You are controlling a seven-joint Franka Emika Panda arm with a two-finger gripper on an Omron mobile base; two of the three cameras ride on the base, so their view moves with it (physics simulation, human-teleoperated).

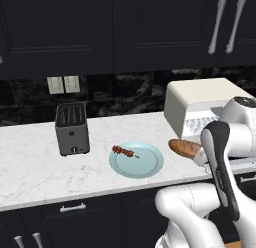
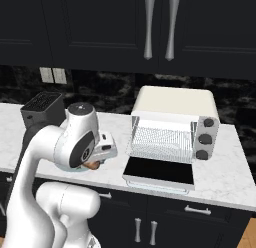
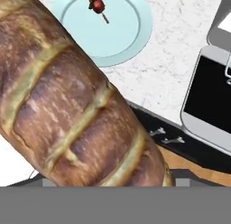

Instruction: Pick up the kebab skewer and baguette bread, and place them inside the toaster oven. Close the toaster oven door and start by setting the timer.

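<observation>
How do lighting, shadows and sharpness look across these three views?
Left base view: flat, even light, with only a faint shadow under the small dark grey slot toaster. Right base view: no glare on the dark glass toaster oven door. Hand view: the golden-brown baguette bread sits very close and looks soft, while the pale blue plate is crisper.

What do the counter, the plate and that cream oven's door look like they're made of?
The counter looks like polished white marble or a lookalike stone: grey veins run through it. The plate seems glazed ceramic or glass, pale blue and smooth with a raised rim. The oven has a cream shell, probably painted metal; its open door is a dark glossy pane, likely glass, in a light frame.
</observation>
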